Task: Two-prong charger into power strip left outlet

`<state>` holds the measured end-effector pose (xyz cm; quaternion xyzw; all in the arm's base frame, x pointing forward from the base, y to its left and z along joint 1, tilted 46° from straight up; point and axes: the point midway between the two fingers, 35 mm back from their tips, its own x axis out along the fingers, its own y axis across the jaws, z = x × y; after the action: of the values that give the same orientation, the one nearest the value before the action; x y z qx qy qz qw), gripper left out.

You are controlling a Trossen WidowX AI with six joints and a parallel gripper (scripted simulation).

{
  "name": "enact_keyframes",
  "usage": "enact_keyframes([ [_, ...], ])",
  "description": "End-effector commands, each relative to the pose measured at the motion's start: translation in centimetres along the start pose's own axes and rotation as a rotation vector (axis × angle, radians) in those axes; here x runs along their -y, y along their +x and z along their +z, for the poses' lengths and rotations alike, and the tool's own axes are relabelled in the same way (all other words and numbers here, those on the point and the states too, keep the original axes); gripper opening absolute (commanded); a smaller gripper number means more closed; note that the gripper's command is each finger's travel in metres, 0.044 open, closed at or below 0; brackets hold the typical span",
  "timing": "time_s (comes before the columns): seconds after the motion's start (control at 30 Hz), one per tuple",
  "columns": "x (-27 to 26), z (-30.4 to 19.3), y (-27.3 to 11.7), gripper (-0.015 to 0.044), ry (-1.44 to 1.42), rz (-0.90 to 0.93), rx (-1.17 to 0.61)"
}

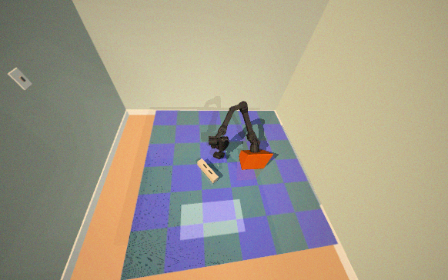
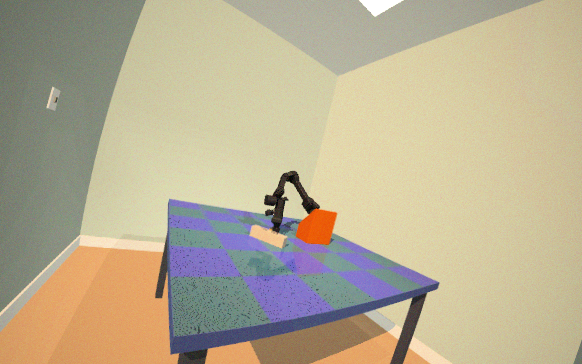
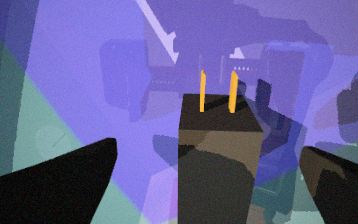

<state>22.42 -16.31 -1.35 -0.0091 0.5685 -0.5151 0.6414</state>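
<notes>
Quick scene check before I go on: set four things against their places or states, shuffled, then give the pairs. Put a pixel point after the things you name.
1. gripper [image 1: 218, 155] [image 2: 276, 230] [image 3: 209, 151]
2. charger [image 3: 218, 160]
3. power strip [image 1: 208, 171] [image 2: 268, 236]
4. orange block [image 1: 255, 160] [image 2: 317, 227]

A. pale, with two dark slots on top
B. under the arm's base
C. open, holding nothing
D. between the spread fingers, prongs bare

Pairs: 1-C, 2-D, 3-A, 4-B

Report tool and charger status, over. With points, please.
Tool [image 1: 219, 155] [image 2: 276, 231] [image 3: 209, 151] open, nothing gripped. Charger [image 3: 220, 160] between the fingers, ungripped, prongs [image 3: 202, 91] [image 3: 233, 92] exposed. Power strip [image 1: 208, 171] [image 2: 268, 237] beside the tool. No obstruction seen between fingers and charger.
</notes>
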Motion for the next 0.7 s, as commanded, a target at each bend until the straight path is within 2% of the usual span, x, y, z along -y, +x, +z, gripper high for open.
enact_keyframes([
  [0.0,0.12,-0.34,0.87,0.044,-0.014,-0.011,-0.005],
  [0.2,0.15,-0.34,1.1,0.044,-0.014,-0.012,-0.005],
  [0.6,0.12,-0.06,0.83,0.0125,-0.001,-0.003,-0.001],
  [0.67,0.12,-0.06,0.83,0.0112,-0.001,-0.003,-0.001],
])
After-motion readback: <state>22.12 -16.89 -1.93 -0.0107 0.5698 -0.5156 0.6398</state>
